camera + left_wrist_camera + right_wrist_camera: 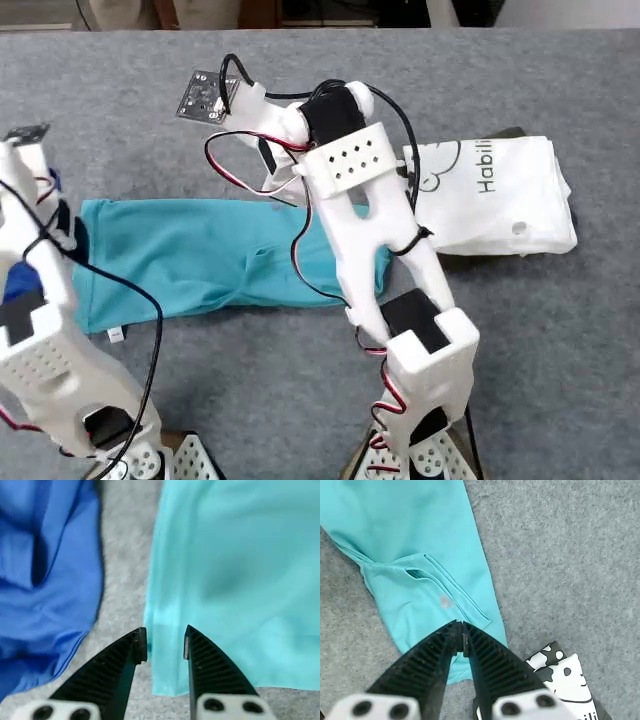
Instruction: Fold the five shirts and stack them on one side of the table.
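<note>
The left wrist view shows what the high view hides: the left gripper [165,642] stands partly open with nothing clamped, its two tips on either side of the teal shirt's [235,580] edge; a blue shirt [45,580] lies rumpled just beside that edge, with a strip of grey desk [125,555] between them. In the right wrist view the right gripper [463,630] has its tips pressed together and empty, above the teal shirt's collar end; a corner of the white printed shirt [565,680] lies near that end, apart from it.

From the high view the teal shirt stretches flat from 9 o'clock to the centre; the white printed shirt lies folded at about 2 o'clock, on something dark that shows at its edges. The right arm [380,230] rises from 6 o'clock and leans toward 11 o'clock, covering the teal shirt's 3 o'clock end; the left arm [40,340] at 8 o'clock, with its trailing black cable, covers the teal shirt's 9 o'clock edge.
</note>
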Controlling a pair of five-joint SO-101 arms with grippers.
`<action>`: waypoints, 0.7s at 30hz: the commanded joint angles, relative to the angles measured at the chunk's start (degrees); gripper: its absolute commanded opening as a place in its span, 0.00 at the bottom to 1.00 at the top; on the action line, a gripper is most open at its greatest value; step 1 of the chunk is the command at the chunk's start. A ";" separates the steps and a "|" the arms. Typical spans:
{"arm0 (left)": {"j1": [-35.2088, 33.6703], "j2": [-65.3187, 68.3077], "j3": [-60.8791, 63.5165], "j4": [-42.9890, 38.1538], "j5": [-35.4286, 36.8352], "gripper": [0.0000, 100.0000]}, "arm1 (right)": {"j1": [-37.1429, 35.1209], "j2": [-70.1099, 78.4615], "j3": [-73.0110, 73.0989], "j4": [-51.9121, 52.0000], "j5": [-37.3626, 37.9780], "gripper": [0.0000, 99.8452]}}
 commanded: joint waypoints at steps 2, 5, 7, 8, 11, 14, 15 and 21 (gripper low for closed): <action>1.49 0.75 -4.13 0.97 1.67 0.17 | 1.10 -3.03 0.22 0.97 0.44 0.00; -0.97 1.71 -4.22 0.53 7.47 0.25 | 2.68 -3.03 0.22 0.97 0.44 0.00; -2.20 2.15 -4.31 0.44 8.26 0.29 | 3.91 -3.03 0.31 0.97 0.44 0.00; -2.29 2.51 -4.31 0.44 8.18 0.29 | 4.35 -3.03 0.31 0.97 0.44 0.00; -2.20 4.00 -4.22 -1.49 8.18 0.29 | 5.14 -3.03 0.31 0.97 0.44 0.00; -2.46 6.20 -4.22 -5.45 8.26 0.29 | 5.14 -3.03 0.31 0.97 0.44 0.00; -2.46 7.16 -4.22 -6.59 8.26 0.28 | 5.14 -3.03 0.31 0.97 0.44 0.00; -2.37 11.82 -4.31 -12.04 8.18 0.21 | 5.23 -3.03 0.31 1.05 0.35 0.00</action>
